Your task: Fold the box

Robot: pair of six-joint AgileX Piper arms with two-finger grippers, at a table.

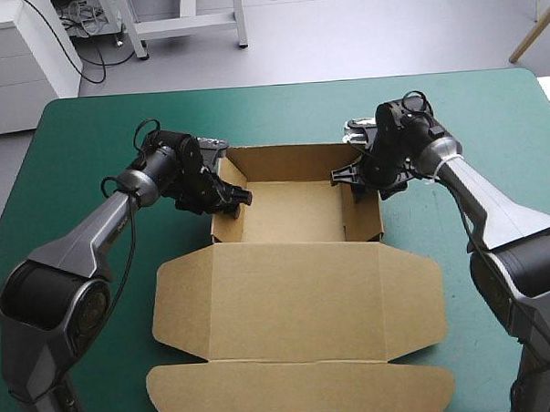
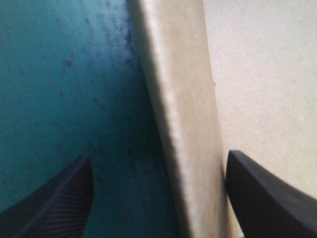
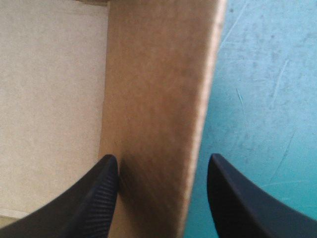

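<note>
Two tools (image 1: 229,201) (image 1: 350,180), box walls (image 1: 362,219) between (lid (image 1: 297,301) flat)

My left gripper (image 1: 233,197) sits at the left side wall of the brown box (image 1: 294,214). My right gripper (image 1: 354,177) is at the opposite wall, and the open tray lies between the two. Behind both grippers, toward my base, the lid (image 1: 297,301) lies flat on the teal-green cover (image 1: 89,132), with its tuck flap (image 1: 301,389) nearest me.

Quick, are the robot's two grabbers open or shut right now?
Left gripper: open, one finger each side of the left wall of the box.
Right gripper: open, straddling the right wall.
</note>
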